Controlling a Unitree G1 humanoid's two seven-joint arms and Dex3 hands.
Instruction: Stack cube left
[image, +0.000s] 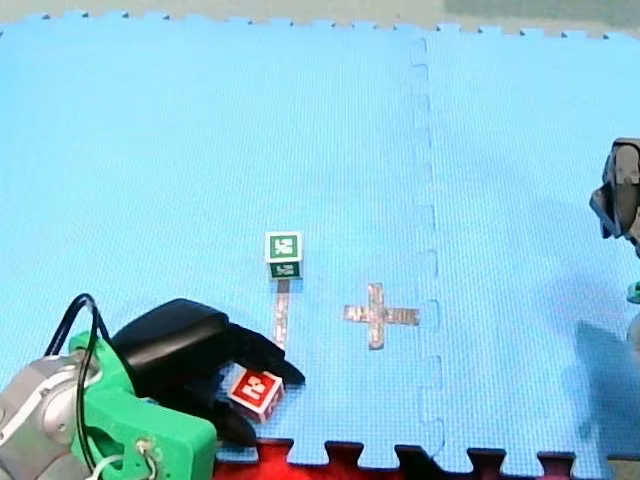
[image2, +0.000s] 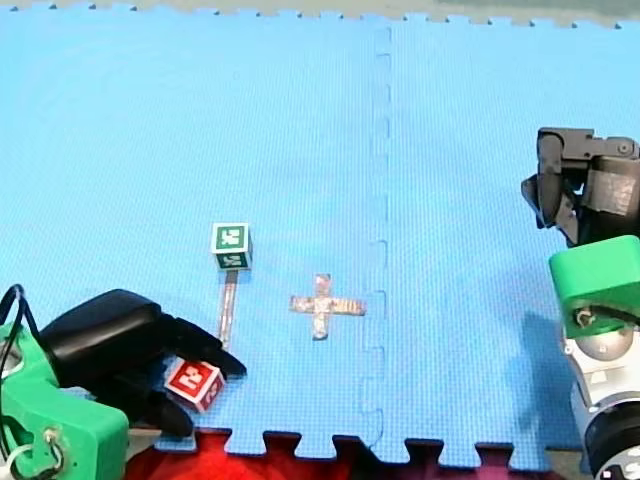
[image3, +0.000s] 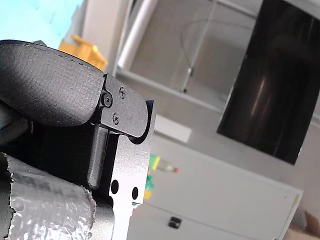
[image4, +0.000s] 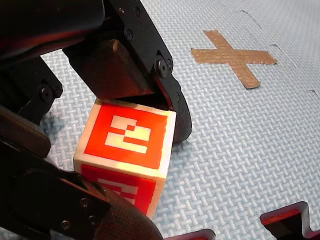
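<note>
Left hand (image: 200, 355) sits low at the near edge of the blue mat (image: 150, 150), fingers clamped on opposite sides of the red cube (image: 254, 392). Just beyond, a tape strip (image: 282, 312) runs up to the green cube (image: 284, 256), with a tape cross (image: 378, 315) beside it. Right hand (image2: 565, 190) hangs far right; it's empty, but I can't tell how open its grip is.

We counted one red cube (image2: 194, 383), one green cube (image2: 231, 246), one tape cross (image2: 326, 305), one tape strip (image2: 228, 312), two hands, left hand (image2: 112, 335), right hand (image2: 576, 196).
</note>
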